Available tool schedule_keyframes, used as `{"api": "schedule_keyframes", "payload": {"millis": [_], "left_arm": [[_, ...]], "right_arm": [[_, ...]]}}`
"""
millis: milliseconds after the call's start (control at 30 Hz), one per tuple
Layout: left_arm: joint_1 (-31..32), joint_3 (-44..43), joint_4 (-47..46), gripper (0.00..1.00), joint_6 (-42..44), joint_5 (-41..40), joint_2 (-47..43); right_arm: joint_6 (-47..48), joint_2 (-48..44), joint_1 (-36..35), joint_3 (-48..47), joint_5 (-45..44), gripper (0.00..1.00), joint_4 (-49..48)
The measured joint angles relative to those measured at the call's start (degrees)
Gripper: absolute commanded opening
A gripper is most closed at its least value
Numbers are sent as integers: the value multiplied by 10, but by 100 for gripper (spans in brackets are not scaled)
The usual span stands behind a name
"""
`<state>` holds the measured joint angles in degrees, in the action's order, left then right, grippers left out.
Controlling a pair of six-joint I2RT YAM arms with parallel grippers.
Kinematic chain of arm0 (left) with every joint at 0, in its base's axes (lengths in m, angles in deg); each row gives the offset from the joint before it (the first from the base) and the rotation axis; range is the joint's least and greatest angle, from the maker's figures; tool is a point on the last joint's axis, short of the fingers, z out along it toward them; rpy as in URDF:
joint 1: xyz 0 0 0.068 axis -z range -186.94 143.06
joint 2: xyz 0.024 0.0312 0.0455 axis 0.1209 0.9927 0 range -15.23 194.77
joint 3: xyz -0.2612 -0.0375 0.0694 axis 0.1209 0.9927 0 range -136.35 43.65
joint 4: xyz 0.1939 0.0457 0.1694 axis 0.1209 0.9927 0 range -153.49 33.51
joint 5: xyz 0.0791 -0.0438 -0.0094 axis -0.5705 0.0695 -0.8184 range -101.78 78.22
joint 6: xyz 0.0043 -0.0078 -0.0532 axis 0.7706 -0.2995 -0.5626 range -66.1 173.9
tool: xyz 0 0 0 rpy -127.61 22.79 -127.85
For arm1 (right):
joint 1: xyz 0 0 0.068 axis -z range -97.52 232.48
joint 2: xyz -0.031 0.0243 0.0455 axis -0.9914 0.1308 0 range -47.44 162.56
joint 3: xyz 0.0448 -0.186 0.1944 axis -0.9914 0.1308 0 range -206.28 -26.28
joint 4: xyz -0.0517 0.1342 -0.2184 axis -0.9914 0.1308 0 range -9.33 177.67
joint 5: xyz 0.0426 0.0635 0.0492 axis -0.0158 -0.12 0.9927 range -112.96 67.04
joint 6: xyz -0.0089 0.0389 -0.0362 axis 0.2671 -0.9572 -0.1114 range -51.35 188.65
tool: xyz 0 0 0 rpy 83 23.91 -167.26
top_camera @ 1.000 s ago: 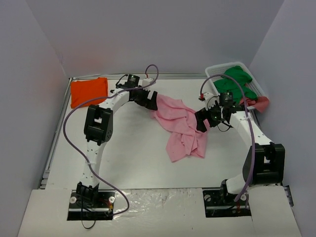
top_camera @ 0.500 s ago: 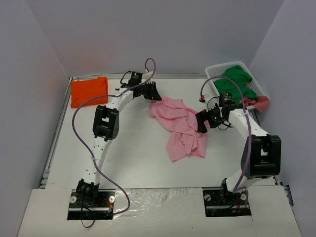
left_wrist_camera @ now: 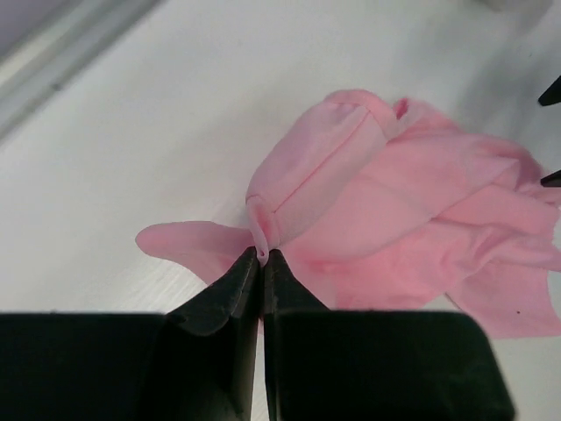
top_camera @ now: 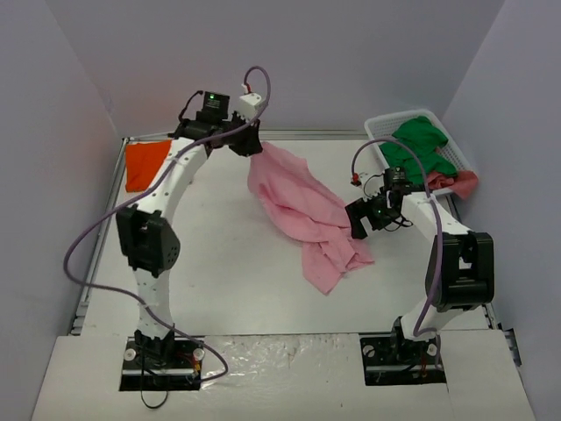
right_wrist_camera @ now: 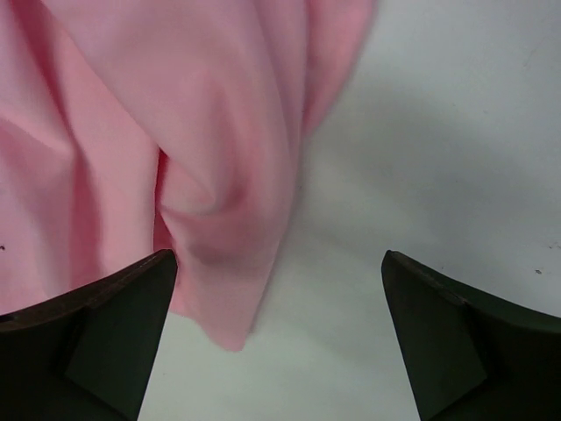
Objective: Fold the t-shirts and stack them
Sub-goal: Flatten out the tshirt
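Observation:
The light pink t-shirt (top_camera: 298,206) hangs stretched from the back of the table down to its middle, its lower part still lying crumpled. My left gripper (top_camera: 254,145) is raised at the back and shut on a rolled edge of the pink t-shirt (left_wrist_camera: 394,202); the left wrist view shows cloth pinched between the fingertips of that gripper (left_wrist_camera: 261,254). My right gripper (top_camera: 358,219) is open just right of the shirt. In its own view the right gripper (right_wrist_camera: 276,256) has a pink fold (right_wrist_camera: 175,114) near its left finger. The bright orange t-shirt (top_camera: 145,160) lies folded at the back left, partly behind my left arm.
A white slatted basket (top_camera: 377,132) stands at the back right with a green cloth (top_camera: 421,145) in it and a reddish cloth (top_camera: 460,182) over its near rim. Grey walls close in the table on three sides.
The left gripper shut on the pink shirt's edge and rose toward the back left, pulling the shirt up and stretching it. The right gripper stayed open and barely shifted.

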<state>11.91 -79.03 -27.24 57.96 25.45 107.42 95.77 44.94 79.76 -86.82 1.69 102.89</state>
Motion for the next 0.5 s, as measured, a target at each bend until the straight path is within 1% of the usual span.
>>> {"api": "schedule_keyframes", "payload": {"millis": [100,200,333,500], "left_arm": [[2,20,8,3,45,-41,-122],[12,19,18,2,86,-82,-213],[31,36,33,2,119,-123,-247],[51,108,57,2,145,-169,-240]], "right_arm": [[0,0,-5,0,-8,99,-1],[0,0,-10,0,-12,99,-1],[0,0,-14,0,-14,99,-1],[0,0,-15,0,-18,100,-1]]}}
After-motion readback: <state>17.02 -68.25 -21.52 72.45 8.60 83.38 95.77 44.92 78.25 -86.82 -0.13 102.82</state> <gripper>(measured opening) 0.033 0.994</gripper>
